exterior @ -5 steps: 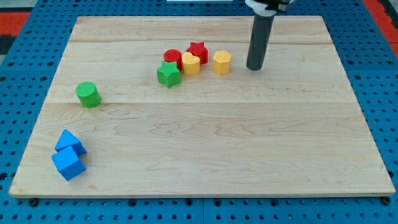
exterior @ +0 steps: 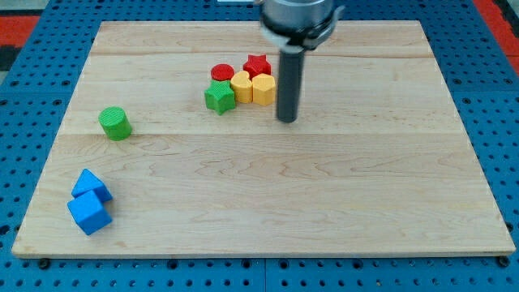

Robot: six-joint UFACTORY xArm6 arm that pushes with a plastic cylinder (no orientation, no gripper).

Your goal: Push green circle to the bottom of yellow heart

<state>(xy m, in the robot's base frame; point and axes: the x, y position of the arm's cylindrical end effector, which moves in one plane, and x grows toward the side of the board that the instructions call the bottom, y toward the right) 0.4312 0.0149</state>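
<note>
The green circle (exterior: pixel 115 123) lies alone at the board's left. The yellow heart (exterior: pixel 241 84) sits in a tight cluster near the top middle, far to the right of the green circle. My tip (exterior: pixel 286 120) rests on the board just right of and slightly below the cluster, next to the yellow hexagon (exterior: pixel 263 89). The tip is far from the green circle.
The cluster also holds a green star (exterior: pixel 219 97), a red circle (exterior: pixel 223 73) and a red star (exterior: pixel 258 65). Two blue blocks (exterior: pixel 90 203) lie at the bottom left. The wooden board (exterior: pixel 324 203) ends in edges on all sides.
My tip has moved left and down toward the cluster. The yellow hexagon has shifted left and now touches the yellow heart.
</note>
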